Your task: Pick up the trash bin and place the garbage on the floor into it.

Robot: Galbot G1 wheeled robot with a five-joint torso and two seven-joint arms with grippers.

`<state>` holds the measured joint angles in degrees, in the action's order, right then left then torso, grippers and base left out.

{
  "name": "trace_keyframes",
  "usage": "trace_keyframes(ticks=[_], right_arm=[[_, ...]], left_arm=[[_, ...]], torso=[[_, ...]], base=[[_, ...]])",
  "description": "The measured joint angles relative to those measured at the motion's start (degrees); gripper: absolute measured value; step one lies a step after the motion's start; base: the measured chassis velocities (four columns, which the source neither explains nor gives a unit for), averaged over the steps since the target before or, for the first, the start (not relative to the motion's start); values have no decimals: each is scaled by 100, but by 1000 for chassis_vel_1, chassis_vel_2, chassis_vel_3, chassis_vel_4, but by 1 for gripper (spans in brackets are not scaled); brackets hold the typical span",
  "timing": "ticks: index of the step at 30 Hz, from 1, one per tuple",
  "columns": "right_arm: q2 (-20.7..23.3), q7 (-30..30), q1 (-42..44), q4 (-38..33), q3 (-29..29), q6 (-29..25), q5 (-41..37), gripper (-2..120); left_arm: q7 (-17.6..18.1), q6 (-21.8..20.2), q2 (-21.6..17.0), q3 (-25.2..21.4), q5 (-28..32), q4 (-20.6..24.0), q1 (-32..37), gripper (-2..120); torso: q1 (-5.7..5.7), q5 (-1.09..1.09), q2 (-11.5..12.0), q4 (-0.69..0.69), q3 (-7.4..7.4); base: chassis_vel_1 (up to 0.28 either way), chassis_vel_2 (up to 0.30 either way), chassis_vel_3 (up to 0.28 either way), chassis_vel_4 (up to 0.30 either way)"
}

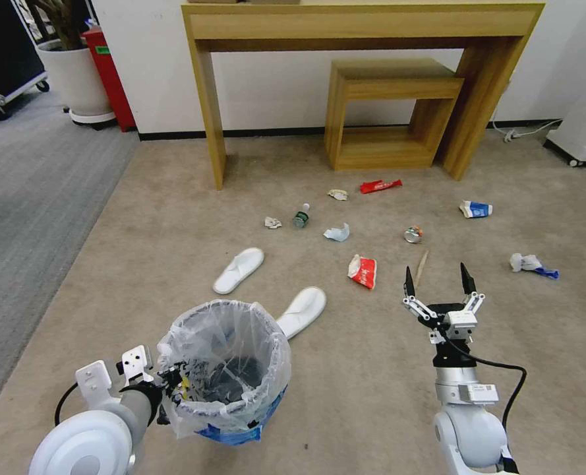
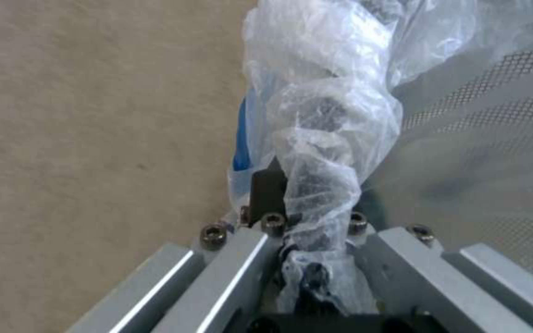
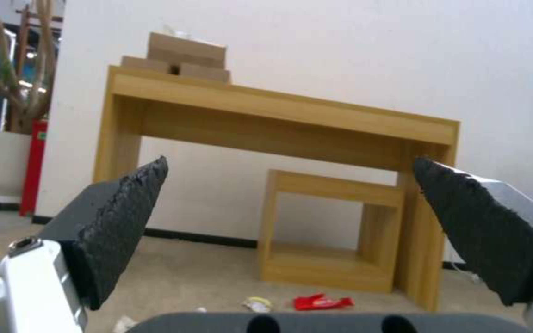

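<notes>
1. Gripping the near-left rim of the trash bin (image 1: 230,369), the left claw (image 1: 167,382) is closed on the rim and the crinkled clear bag (image 2: 322,138) folded over it; in the left wrist view one dark finger (image 2: 268,190) presses outside the rim.
2. The left arm comes in low from the near left, its wrist pointing toward the bin.
3. The bin stands upright over the floor (image 1: 141,264); whether its base touches the carpet cannot be told.
4. The right claw (image 1: 439,285) is spread wide and holds nothing, its two dark fingertips (image 3: 125,222) pointing away from the robot toward the wooden tabletop (image 1: 365,20) by the wall.
5. The right arm rises from the near right with its wrist upright, above bare carpet.
6. Litter lies scattered ahead: two white slippers (image 1: 238,270), a red wrapper (image 1: 363,271) and a thin wooden stick (image 1: 422,266) just beyond the right claw, a crushed can (image 1: 412,233), a small bottle (image 1: 300,216) and a blue-white carton (image 1: 476,209).
</notes>
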<state>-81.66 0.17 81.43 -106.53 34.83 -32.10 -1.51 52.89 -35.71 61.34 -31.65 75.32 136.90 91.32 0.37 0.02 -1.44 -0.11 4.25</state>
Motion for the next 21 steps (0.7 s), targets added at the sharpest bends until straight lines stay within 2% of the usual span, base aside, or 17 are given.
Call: trace_keyframes(ticks=[5,21], right_arm=[[5,14,1,1,-2,4,1,100],[7,-26,38,-63,-37,94,-27,100]], left_arm=[[1,1,-1,20,-1,-39,-31,0],[11,30,-49,40,119,-53,-60,0]], torso=[[0,-2,0,0,0],[0,-1,0,-1,0]], base=[[151,156,-166,-131],[-1,-4,4,1]])
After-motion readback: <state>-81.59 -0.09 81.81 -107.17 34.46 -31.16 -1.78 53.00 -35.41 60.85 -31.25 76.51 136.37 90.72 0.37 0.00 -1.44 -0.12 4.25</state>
